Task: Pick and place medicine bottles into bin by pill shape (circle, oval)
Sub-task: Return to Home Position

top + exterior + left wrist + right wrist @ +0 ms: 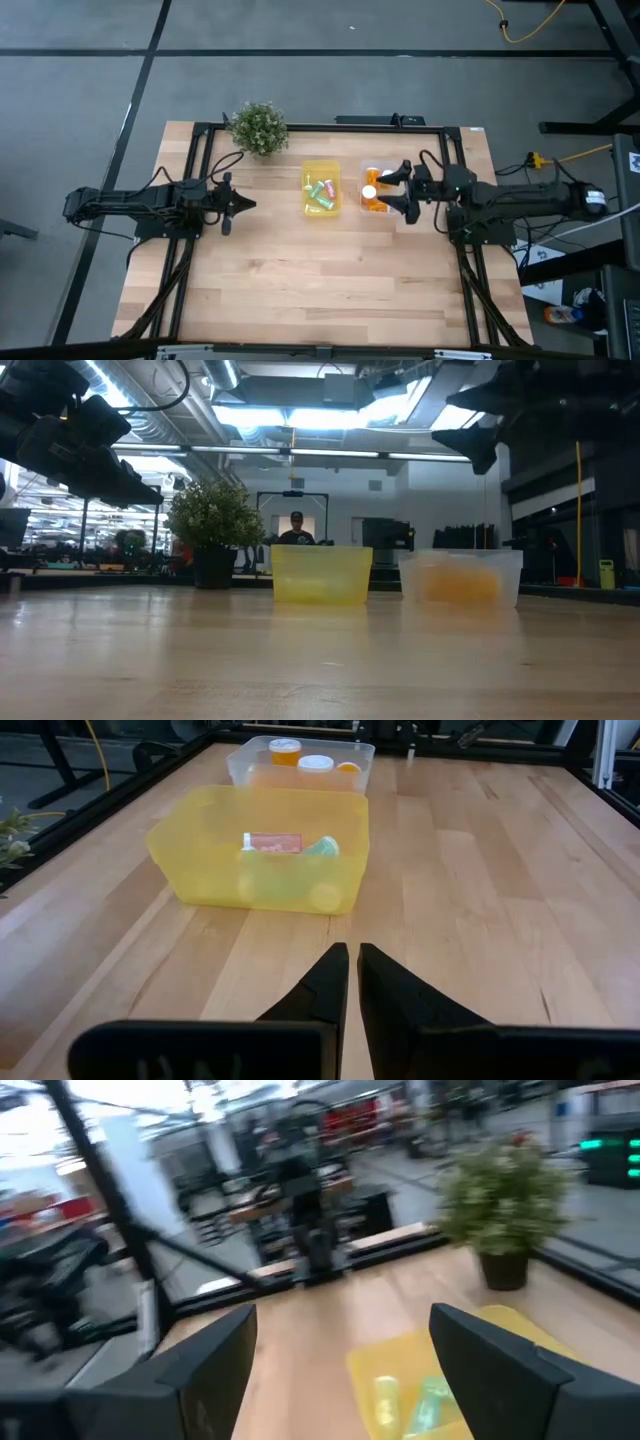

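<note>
A yellow bin holds pastel vials, teal, pink and cream. A clear bin beside it holds orange bottles with white caps. My left gripper is shut and empty, above the table left of the yellow bin. My right gripper is open and empty, raised over the clear bin's right side; its fingers frame the yellow bin in the right wrist view.
A green potted plant stands at the table's far edge, left of the bins. A black frame runs along the far edge. A person shows far behind the table in the low view.
</note>
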